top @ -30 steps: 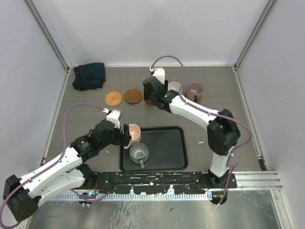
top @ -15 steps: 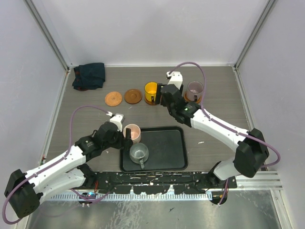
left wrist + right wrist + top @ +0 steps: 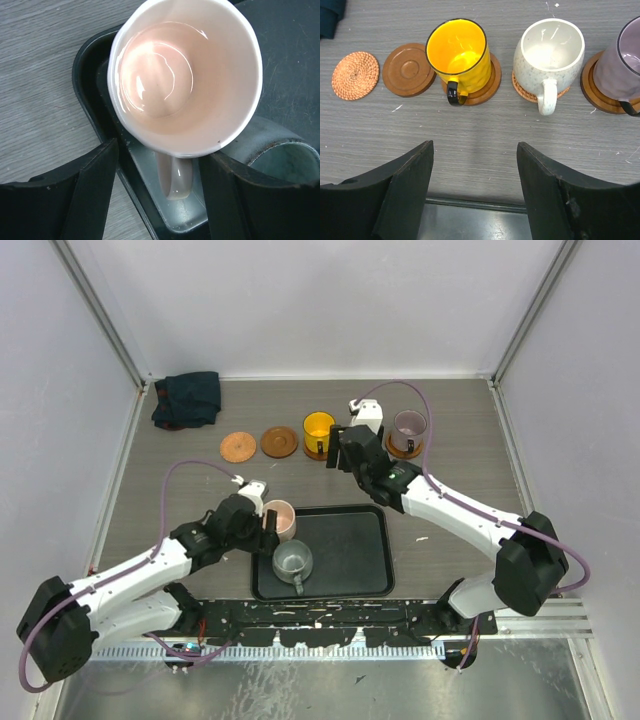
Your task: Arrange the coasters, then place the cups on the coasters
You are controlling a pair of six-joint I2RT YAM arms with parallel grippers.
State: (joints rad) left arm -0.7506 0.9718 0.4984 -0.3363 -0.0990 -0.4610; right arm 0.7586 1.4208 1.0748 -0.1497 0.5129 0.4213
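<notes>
The step in hand looks like fetching the fourth cup. The left hand (image 3: 157, 150) has its two black fingers (image 3: 95, 190) either side of the glossy pink ceramic cup (image 3: 185, 80). The cup sits between them at the corner of the black rectangular tray (image 3: 280, 60), its handle pointing back toward the wrist. Whether the fingers already press on its wall I cannot tell; they stand close beside it. Just right of that hand, hard by the pink cup, is the grey handled cup (image 3: 282, 150), also in the tray. The right hand (image 3: 474, 146) hangs open and empty above the grey wood-grain counter (image 3: 485, 120). Ahead of it the yellow cup (image 3: 457, 52), the speckled cream-white cup (image 3: 549, 55) and the mauve-purple cup (image 3: 620, 70) each stand on a round coaster. Further to its left lie a bare brown wooden coaster (image 3: 410, 69) and a bare woven orange coaster (image 3: 355, 75). The next move, I judge, calls for a firm squeeze on the pink cup, a lift clear of the tray lip and the grey cup, then a carry forward to one of the bare coasters.
</notes>
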